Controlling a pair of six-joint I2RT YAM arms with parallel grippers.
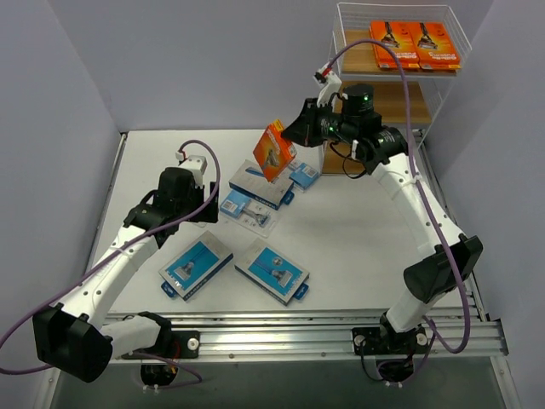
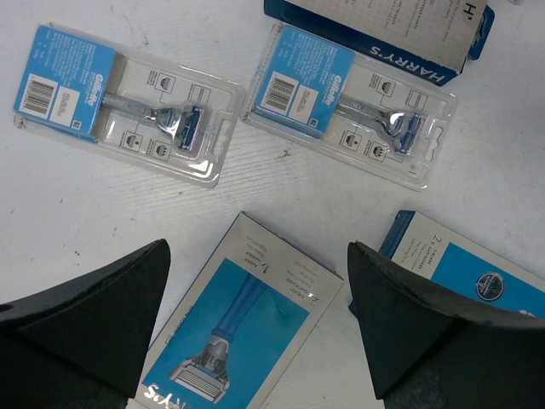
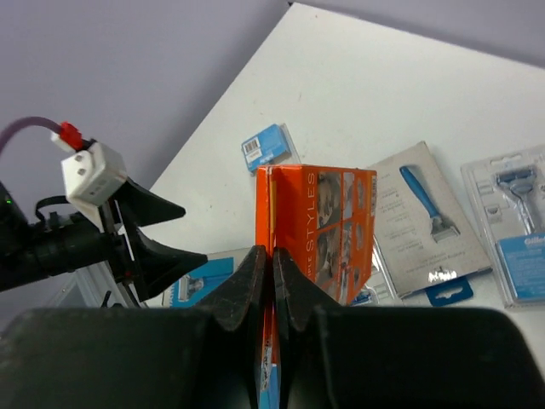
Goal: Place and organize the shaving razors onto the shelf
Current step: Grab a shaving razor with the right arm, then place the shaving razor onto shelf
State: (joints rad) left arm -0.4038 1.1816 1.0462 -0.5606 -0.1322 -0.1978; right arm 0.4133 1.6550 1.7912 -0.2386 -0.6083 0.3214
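Observation:
My right gripper (image 1: pixel 292 139) (image 3: pixel 272 254) is shut on the edge of an orange razor pack (image 1: pixel 274 151) (image 3: pixel 328 223). It holds the pack tilted in the air above the table, left of the shelf (image 1: pixel 426 102). Two orange packs (image 1: pixel 394 43) (image 1: pixel 434 44) lie side by side on the shelf's top tier. My left gripper (image 1: pixel 207 207) (image 2: pixel 257 247) hangs open over a blue-and-grey box (image 2: pixel 243 332), touching nothing. Two blister packs (image 2: pixel 128 102) (image 2: pixel 358 106) lie just beyond it. More blue-and-grey boxes (image 1: pixel 196 265) (image 1: pixel 272 270) (image 1: pixel 260 183) rest on the table.
A metal rail (image 1: pixel 298 328) carrying both arm bases runs along the table's near edge. Grey walls close in the left, back and right sides. Purple cables trail from both arms. A small blister pack (image 1: pixel 303 175) lies near the foot of the shelf.

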